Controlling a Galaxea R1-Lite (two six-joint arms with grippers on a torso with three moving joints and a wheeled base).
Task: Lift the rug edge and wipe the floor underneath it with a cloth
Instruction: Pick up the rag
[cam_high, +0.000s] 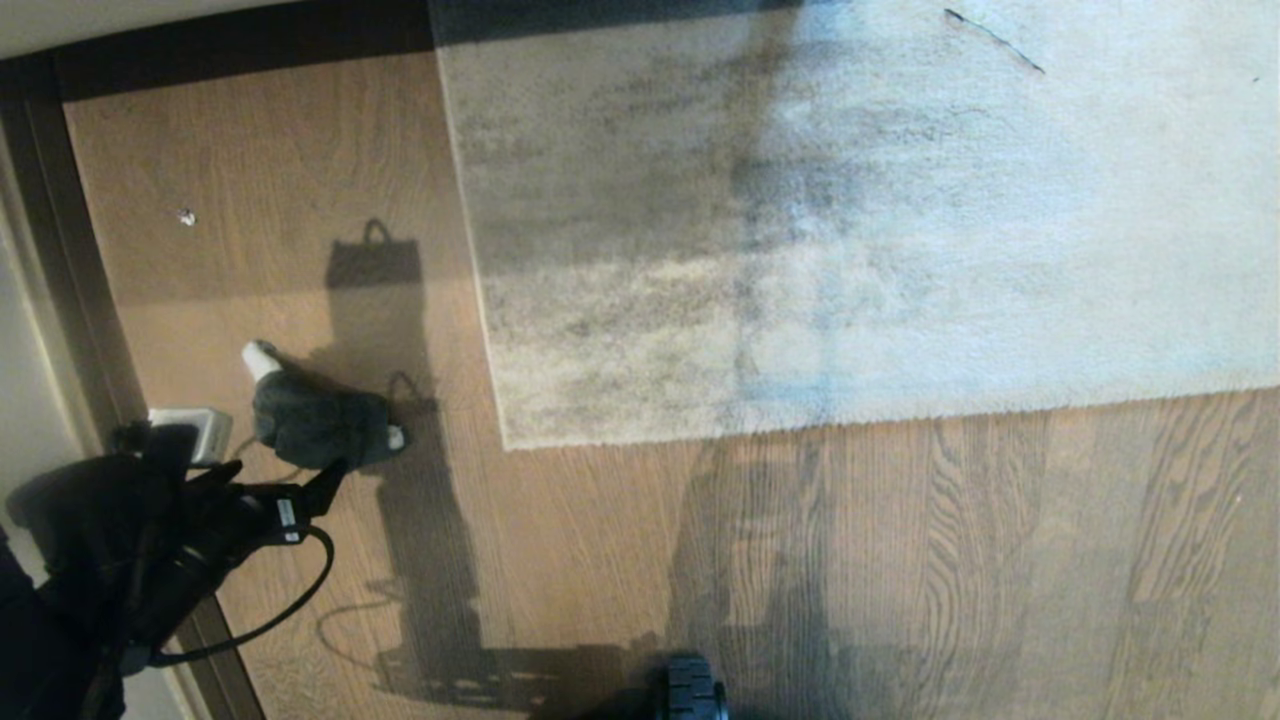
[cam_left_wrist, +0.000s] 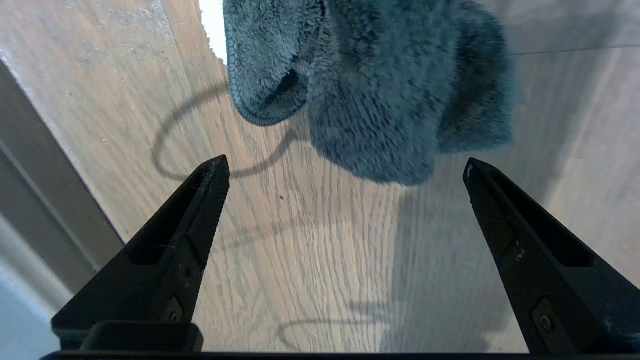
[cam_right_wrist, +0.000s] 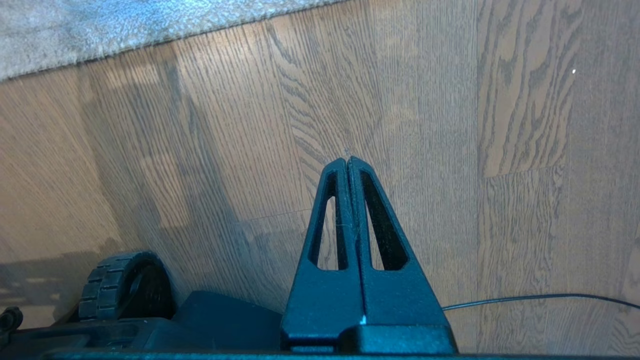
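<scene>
Nearest the robot, the right pincer (cam_right_wrist: 348, 162) hangs parked over bare floor (cam_high: 900, 560), its fingers pressed together on nothing. The left pincer (cam_high: 318, 490) sits just short of the cloth (cam_high: 320, 425), fingers spread wide and empty; in its wrist view the cloth (cam_left_wrist: 380, 90) lies bunched on the planks just beyond the fingertips. Beyond the cloth and off to its right, well apart, the rug edge (cam_high: 500, 370) lies flat, its corner down. By my reading the task has barely begun: cloth not yet picked up, rug not lifted, nothing wiped. The floor under the rug is hidden, a small white thing beside the cloth is hard to identify, and the left arm is partly cut off.
</scene>
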